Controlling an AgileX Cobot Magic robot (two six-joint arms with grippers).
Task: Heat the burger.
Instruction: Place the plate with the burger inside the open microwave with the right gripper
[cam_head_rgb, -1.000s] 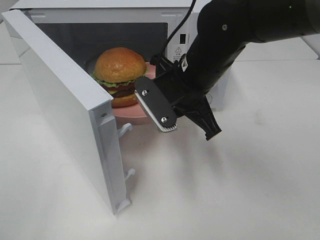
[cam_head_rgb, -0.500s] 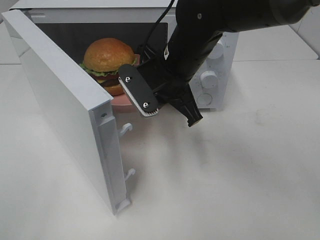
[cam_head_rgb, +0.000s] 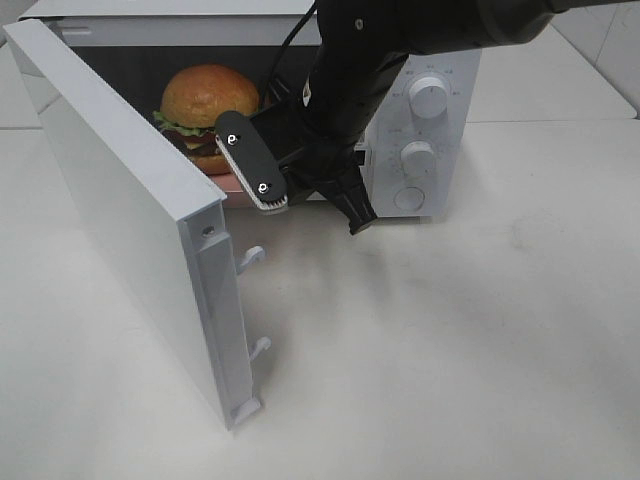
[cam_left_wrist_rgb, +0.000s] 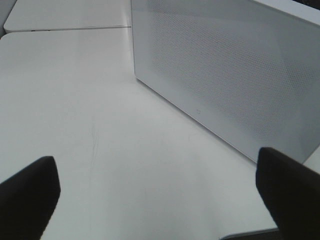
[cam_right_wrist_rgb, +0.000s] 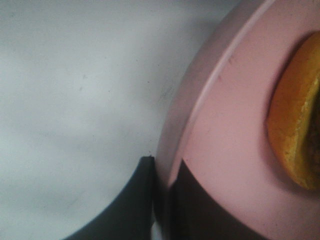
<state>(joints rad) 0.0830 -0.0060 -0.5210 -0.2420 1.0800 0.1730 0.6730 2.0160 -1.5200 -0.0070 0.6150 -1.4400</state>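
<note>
Burger (cam_head_rgb: 205, 100) and pink plate (cam_right_wrist_rgb: 225, 140) slid deeper into microwave (cam_head_rgb: 430, 130), right pincer (cam_right_wrist_rgb: 164, 165) clamped on the rim just ahead; loading step, next likely release, withdraw.

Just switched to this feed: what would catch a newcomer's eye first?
The burger on its pink plate, partway inside the white microwave at the back left. The right hand is clamped on the plate's rim, and the door stands wide open toward the camera.

The burger (cam_head_rgb: 208, 98), golden bun over lettuce, sits upright on the pink plate (cam_right_wrist_rgb: 220, 150), apparently inside the microwave (cam_head_rgb: 430, 140).
</note>
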